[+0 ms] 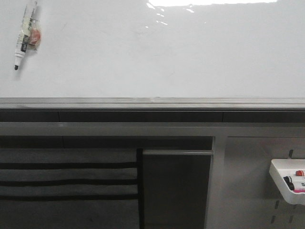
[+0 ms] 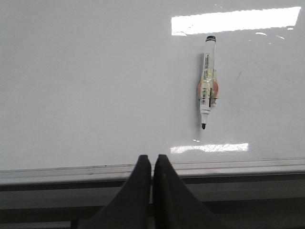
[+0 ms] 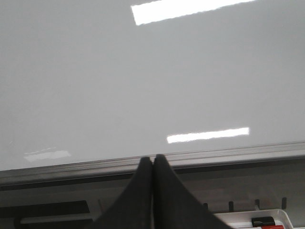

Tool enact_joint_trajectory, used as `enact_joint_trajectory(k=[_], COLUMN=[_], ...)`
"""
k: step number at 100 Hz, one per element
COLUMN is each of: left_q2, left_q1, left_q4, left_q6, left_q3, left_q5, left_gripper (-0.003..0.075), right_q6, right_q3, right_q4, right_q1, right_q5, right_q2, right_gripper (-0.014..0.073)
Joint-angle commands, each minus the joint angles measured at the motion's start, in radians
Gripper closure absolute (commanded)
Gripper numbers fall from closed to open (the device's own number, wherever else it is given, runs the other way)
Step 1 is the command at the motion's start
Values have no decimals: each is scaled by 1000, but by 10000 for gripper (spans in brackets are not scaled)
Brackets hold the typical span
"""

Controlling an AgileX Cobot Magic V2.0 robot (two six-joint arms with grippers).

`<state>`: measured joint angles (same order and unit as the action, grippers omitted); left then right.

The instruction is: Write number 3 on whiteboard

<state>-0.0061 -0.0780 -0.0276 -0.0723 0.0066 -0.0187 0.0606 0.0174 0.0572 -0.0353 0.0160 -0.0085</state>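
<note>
The whiteboard (image 1: 157, 52) fills the upper half of the front view, glossy and blank; no number 3 shows on it. A white marker (image 1: 25, 40) with a black tip hangs on the board at its upper left, tip down, also seen as the marker (image 2: 208, 83) in the left wrist view. My left gripper (image 2: 152, 160) is shut with nothing in it, down at the board's grey lower rail (image 2: 228, 167), left of the marker. My right gripper (image 3: 153, 161) is shut and empty too, at the rail (image 3: 238, 155). Neither gripper shows in the front view.
Below the rail is a grey panel (image 1: 248, 181) with slots. A white tray (image 1: 286, 180) holding markers hangs on it at the lower right; its corner shows as the tray (image 3: 267, 220) in the right wrist view. Dark slatted shelves (image 1: 66, 181) lie lower left.
</note>
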Motion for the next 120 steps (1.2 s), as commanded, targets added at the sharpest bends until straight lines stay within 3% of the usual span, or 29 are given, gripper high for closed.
enact_joint_trajectory(k=[1,61,82,93,120], left_q2=[-30,-30,-30,-26,121], left_q1=[4,4,4,4,4], left_q4=[-7,-7,-88,-88,-20], left_q6=[10,12,12,12,12], left_q3=[1,1,-47,-141,-453], left_q5=[85,86,82,19,-334], left_gripper=[738,738,738,738,738], right_q6=[-4,-4,-4,-9,-106], right_q3=[21,21,-16,-105,-406], right_q4=[0,0,0,-9,-11], right_q1=[8,8,8,8,8], right_q5=[-83,-85,-60,66,311], right_q2=[-21,-21,-21,-20,99], right_gripper=[660,660,660,660,660])
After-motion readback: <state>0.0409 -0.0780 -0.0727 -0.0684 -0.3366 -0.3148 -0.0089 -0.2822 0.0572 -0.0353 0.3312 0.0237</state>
